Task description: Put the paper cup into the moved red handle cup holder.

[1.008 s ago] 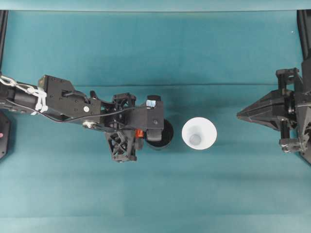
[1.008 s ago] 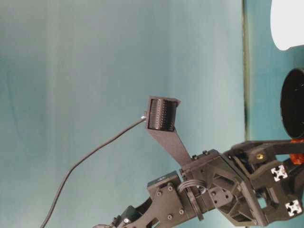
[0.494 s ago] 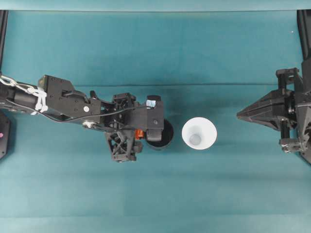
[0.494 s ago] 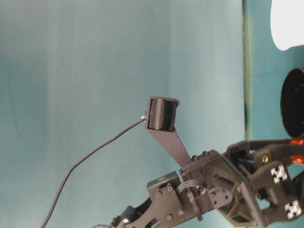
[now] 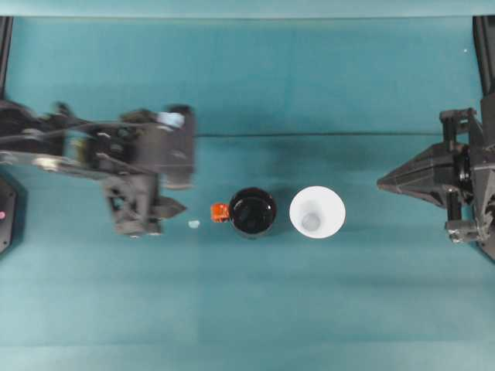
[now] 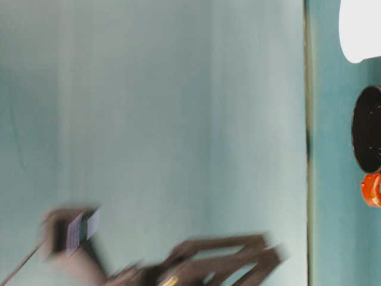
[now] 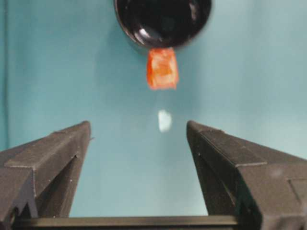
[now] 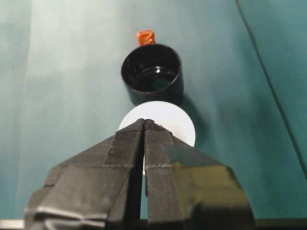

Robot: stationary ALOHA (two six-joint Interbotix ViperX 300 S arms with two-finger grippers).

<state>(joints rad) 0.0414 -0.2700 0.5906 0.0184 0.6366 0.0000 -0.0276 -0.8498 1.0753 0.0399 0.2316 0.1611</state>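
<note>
The right gripper (image 8: 144,125) is pinched together, holding nothing; unless it spreads apart first, it could knock the paper cup (image 5: 317,213) into the red handle cup holder (image 5: 252,212).

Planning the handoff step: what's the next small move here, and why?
Probably open the right gripper and advance it toward the paper cup. Its jaws are shut and it sits well short of the cup, which stands upright beside the empty red handle cup holder. The left gripper is open and clear of the holder.

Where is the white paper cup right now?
In the overhead view, the white paper cup stands upright near the table's middle, just right of the glossy black cup holder.
</note>
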